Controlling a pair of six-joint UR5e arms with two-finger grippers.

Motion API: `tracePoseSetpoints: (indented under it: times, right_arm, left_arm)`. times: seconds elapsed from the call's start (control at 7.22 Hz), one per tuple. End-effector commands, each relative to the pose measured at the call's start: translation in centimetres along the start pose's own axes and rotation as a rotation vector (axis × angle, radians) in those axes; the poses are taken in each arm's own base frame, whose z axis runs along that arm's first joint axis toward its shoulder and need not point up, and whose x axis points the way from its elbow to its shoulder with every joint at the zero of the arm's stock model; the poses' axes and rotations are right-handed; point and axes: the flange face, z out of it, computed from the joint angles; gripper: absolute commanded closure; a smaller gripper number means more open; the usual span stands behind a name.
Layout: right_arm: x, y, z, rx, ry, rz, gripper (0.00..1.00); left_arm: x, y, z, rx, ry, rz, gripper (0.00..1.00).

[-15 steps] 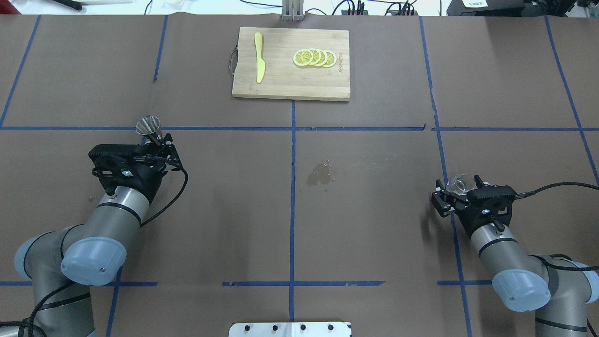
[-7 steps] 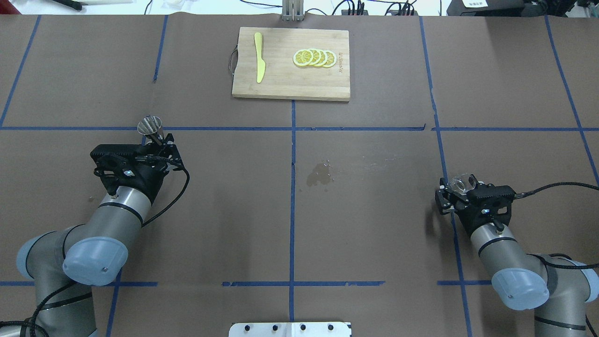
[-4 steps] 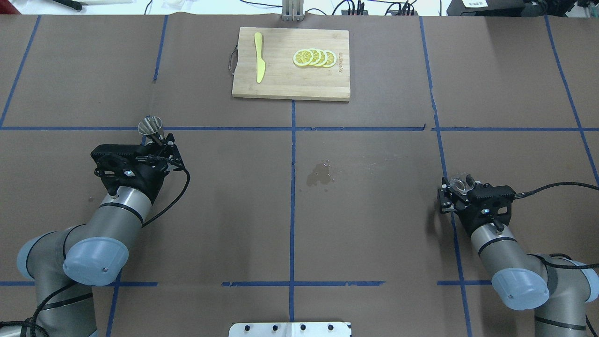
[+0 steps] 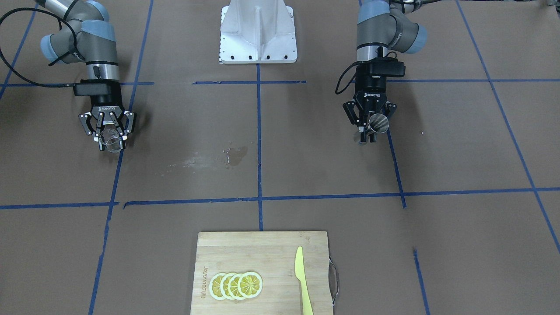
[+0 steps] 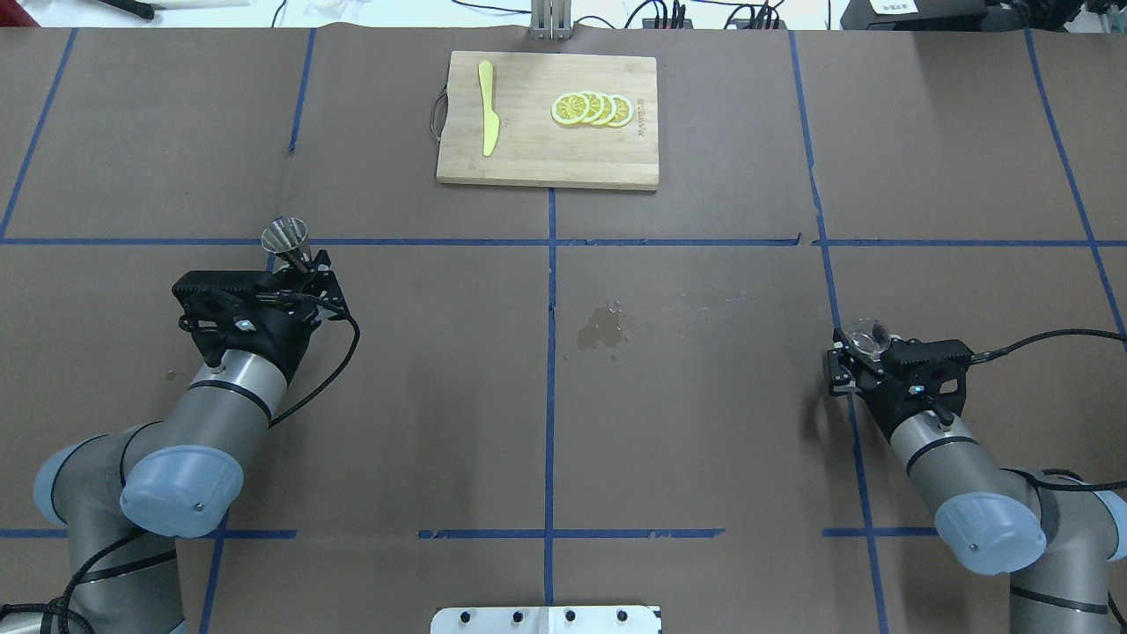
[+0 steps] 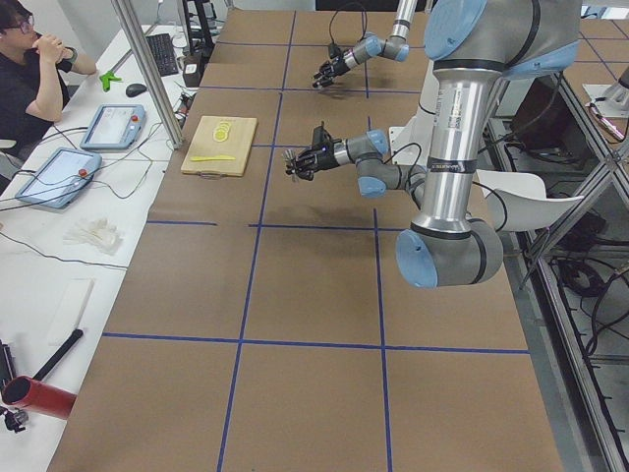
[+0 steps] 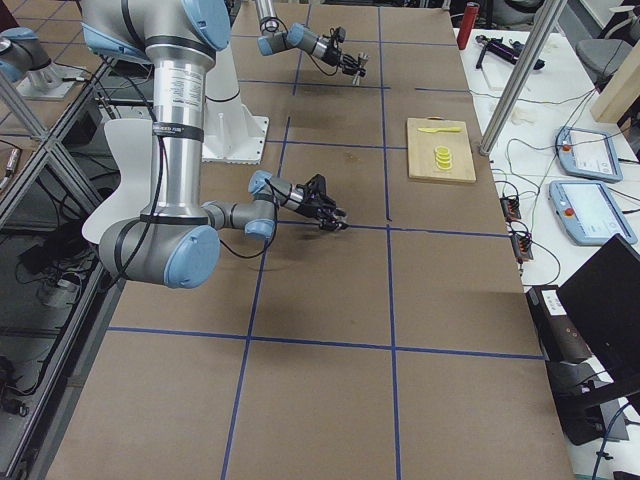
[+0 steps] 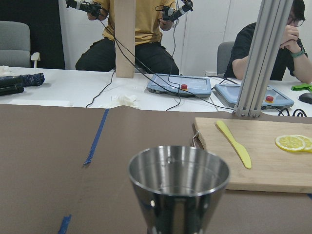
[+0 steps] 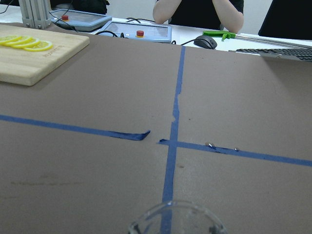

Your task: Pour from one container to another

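Holding both. Front view: left claw [image 4: 366,136] pinched narrow on the steel jigger [image 4: 379,124]; right claw [image 4: 109,136] closed round the clear glass cup [image 4: 110,143], well apart across the worktop [image 4: 306,166]. Overhead: right claw narrower than two seconds ago, cup now clamped. Left wrist: jigger upright, shiny.
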Motion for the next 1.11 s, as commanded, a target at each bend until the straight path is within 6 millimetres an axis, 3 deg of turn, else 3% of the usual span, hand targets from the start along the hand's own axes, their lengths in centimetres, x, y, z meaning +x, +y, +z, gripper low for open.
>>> tracePoseSetpoints:
  times: [0.0, 0.14, 0.28, 0.42, 0.69, 0.83, 0.97]
  right_arm:
    - [1.4, -4.2, -0.1, 0.005, -0.038, -0.117, 1.0]
    - [0.3, -5.6, -0.6, 0.023, -0.061, -0.12, 1.0]
    - [-0.9, -7.5, -1.6, 0.024, -0.108, -0.137, 1.0]
    - [-2.2, -10.2, -2.5, 0.051, -0.139, -0.176, 1.0]
    - [-3.3, -12.3, -1.9, 0.043, -0.167, -0.232, 1.0]
    - [-4.0, -13.4, -2.0, 0.026, -0.214, -0.272, 1.0]
    - [-7.0, -15.0, -1.7, 0.031, -0.241, -0.287, 1.0]
  left_arm:
    - [2.5, -0.7, -0.3, 0.004, 0.032, 0.042, 1.0]
    - [4.9, -1.5, -0.4, 0.012, 0.053, 0.053, 1.0]
    - [7.0, -0.7, 0.4, 0.009, 0.059, 0.059, 1.0]
    - [10.4, 1.1, 0.6, -0.008, 0.086, 0.072, 1.0]
    - [12.9, 0.5, -0.9, -0.011, 0.15, 0.144, 1.0]
    - [15.6, 0.1, -1.9, -0.072, 0.263, 0.213, 1.0]
    - [16.8, -0.5, -2.5, -0.086, 0.326, 0.245, 1.0]
